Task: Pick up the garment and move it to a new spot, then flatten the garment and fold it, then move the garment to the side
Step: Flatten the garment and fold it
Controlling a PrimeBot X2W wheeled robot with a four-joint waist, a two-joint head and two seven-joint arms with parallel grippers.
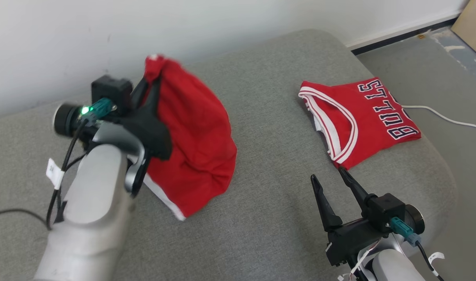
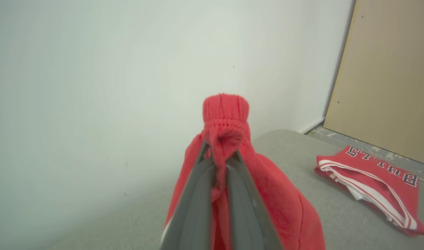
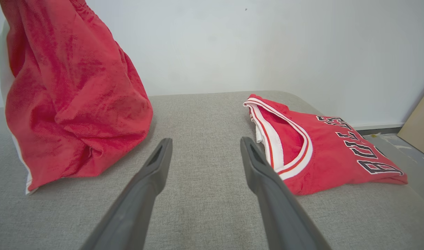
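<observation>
A soft, fuzzy red garment with a white side stripe hangs in a bunched sack shape at the left of the head view, its lower end on the grey woven cushion. The left gripper, held level, pinches its ribbed waistband. At lower right, the right gripper hovers with jaws wide and empty, near a folded red jersey.

"BULLS" in black white-edged letters on folded red jersey
</observation>
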